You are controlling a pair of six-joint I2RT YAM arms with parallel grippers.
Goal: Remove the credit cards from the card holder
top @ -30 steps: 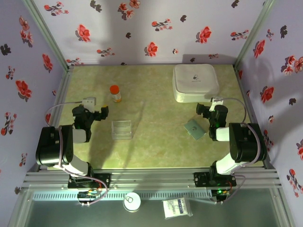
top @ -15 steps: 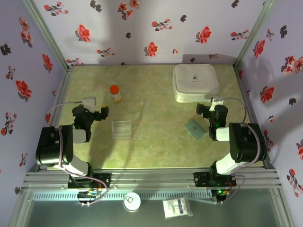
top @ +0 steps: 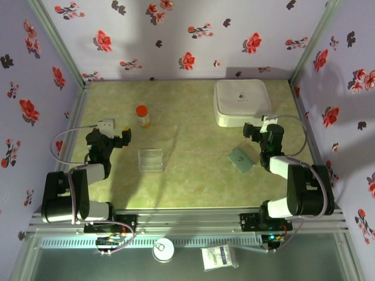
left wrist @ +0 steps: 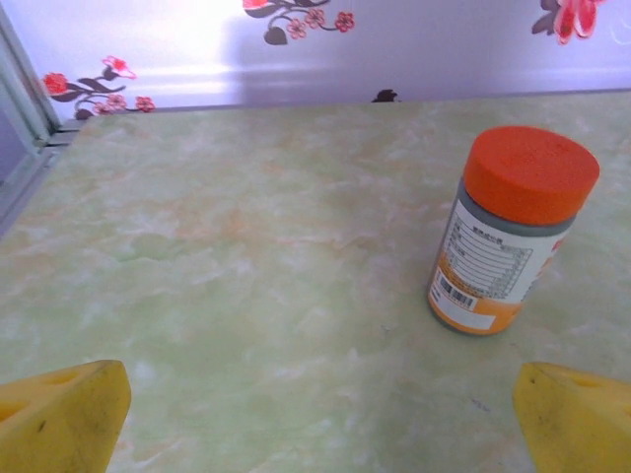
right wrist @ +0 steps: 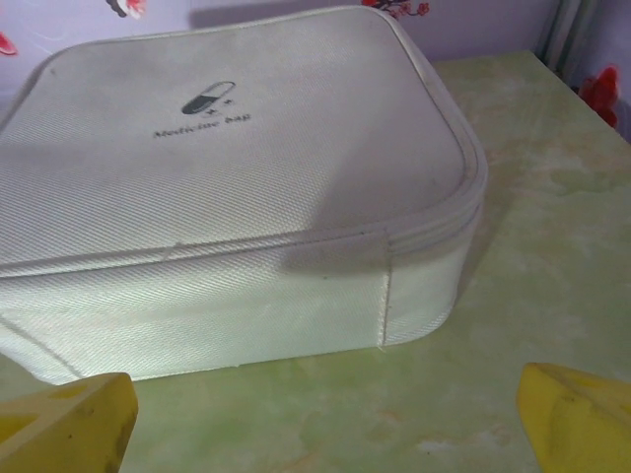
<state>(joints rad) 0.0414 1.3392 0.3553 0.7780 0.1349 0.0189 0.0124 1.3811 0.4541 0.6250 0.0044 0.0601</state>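
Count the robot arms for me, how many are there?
2. The left black-and-white robot arm points toward the orange-capped pill bottle; the right black-and-white robot arm points toward the white fabric medicine bag. None seem hidden.

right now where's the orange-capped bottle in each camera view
top external: the orange-capped bottle stands upright left of centre, on the far half of the table.
left wrist: the bottle stands upright at right of centre, label facing the camera.
right wrist: this camera faces the white medicine bag instead.
shared landmark: the green marbled tabletop meeting the floral back wall.
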